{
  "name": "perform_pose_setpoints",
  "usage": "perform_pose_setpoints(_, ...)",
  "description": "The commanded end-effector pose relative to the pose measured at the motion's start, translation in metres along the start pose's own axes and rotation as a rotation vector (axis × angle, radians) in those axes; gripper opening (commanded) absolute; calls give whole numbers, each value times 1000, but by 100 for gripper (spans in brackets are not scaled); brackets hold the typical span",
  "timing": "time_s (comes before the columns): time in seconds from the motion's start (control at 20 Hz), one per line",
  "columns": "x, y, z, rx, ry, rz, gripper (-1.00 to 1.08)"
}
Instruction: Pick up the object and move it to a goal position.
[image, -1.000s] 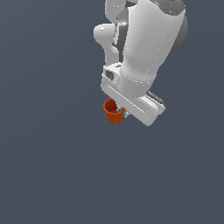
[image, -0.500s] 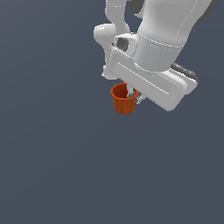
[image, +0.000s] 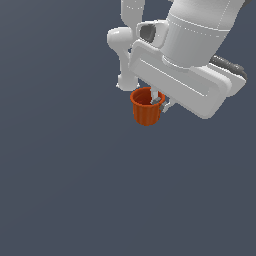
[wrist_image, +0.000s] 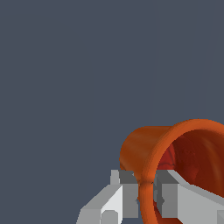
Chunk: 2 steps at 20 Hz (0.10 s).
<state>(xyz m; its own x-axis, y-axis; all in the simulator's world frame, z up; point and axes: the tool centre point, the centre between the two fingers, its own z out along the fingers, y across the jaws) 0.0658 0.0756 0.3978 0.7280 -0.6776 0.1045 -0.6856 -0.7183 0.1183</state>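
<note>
The object is a small orange-red ribbed cup (image: 146, 109) with a thicker rim, hanging upright under the white hand in the exterior view. My gripper (image: 159, 103) is shut on the cup's rim wall, one finger inside the cup and one outside. In the wrist view the cup (wrist_image: 179, 153) fills the near corner, mouth toward the camera, and the gripper (wrist_image: 147, 197) clamps its rim between the grey fingers (wrist_image: 124, 190). The cup is lifted clear of the flat surface.
A plain dark grey-blue floor (image: 75, 190) spreads everywhere. The white arm (image: 195, 45) crowds the upper part of the exterior view. No goal marker shows.
The arm has carried the cup upward and toward the exterior view's right. The hand looms larger in the picture, and the grip on the rim is unchanged.
</note>
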Motion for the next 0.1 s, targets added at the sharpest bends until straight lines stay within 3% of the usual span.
perform_pose_setpoints(0.0,0,0,-3,1,1,0,-100)
perform_pose_setpoints(0.05,0,0,-3,1,1,0,-100)
